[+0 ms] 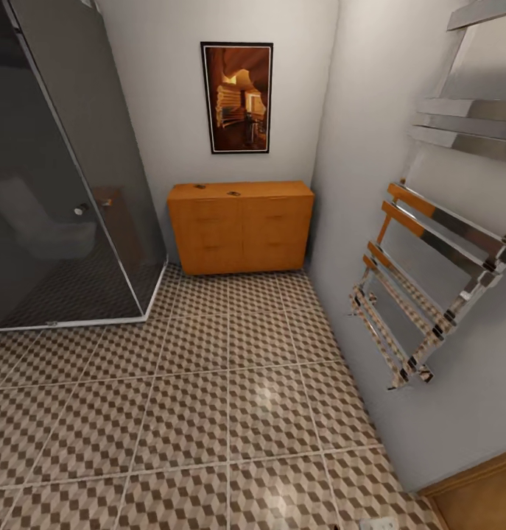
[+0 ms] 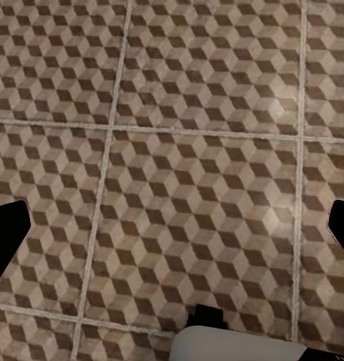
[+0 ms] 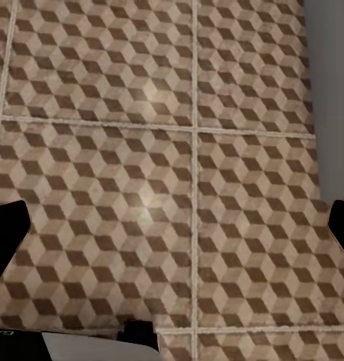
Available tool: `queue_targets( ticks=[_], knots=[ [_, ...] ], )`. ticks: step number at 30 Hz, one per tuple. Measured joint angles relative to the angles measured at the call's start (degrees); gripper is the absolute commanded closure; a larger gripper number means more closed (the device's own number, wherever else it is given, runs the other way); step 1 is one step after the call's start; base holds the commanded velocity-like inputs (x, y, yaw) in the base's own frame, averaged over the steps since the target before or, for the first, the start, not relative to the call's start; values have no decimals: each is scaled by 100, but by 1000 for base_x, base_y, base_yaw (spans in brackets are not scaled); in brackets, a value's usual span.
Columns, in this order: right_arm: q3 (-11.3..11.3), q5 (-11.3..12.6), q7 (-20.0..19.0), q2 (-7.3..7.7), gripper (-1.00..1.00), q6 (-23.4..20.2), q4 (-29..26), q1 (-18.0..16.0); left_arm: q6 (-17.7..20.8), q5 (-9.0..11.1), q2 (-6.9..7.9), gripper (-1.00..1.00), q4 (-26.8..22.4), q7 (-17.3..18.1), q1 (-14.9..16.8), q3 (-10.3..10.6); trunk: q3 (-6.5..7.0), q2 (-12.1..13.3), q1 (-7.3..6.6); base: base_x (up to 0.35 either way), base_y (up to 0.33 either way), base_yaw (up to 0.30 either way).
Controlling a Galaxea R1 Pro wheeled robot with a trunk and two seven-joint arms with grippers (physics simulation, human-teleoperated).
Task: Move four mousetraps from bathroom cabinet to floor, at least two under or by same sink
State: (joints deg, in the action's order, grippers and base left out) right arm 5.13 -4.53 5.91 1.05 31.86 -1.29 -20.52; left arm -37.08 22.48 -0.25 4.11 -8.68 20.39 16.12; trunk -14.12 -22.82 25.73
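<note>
While the robot stood back on the bathroom floor [image 1: 230,412], two mousetraps [image 1: 216,190] lay atop the cabinet [image 1: 240,228]. Both grippers hung spread apart, empty. Best roll close, square-on, before reaching.

The head view looks from standing height forward and down across the bathroom floor [image 1: 230,412] toward the far wall, where the cabinet [image 1: 240,227] stands in the corner between the glass shower enclosure [image 1: 57,184] and the side wall carrying the towel rail [image 1: 429,287]; a framed picture [image 1: 237,97] hangs above the cabinet.

Both wrist views face almost straight down, much nearer the tiles. The left wrist view takes in cube-patterned floor [image 2: 187,188] crossed by grout lines; the right wrist view shows the same floor [image 3: 142,195] meeting the grey side wall [image 3: 330,90]. All three views share the tiled floor.
</note>
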Motion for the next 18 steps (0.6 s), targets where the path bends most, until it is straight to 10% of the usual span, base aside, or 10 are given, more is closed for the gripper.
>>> queue_targets(
  ticks=[18],
  knots=[
    [0, 2, 0, 0, -100, 0, 1, 0, -1, 0, 0, -100, 0, 0, 0, 0, -17, 0, 0, 170, -148, 40]
  ],
)
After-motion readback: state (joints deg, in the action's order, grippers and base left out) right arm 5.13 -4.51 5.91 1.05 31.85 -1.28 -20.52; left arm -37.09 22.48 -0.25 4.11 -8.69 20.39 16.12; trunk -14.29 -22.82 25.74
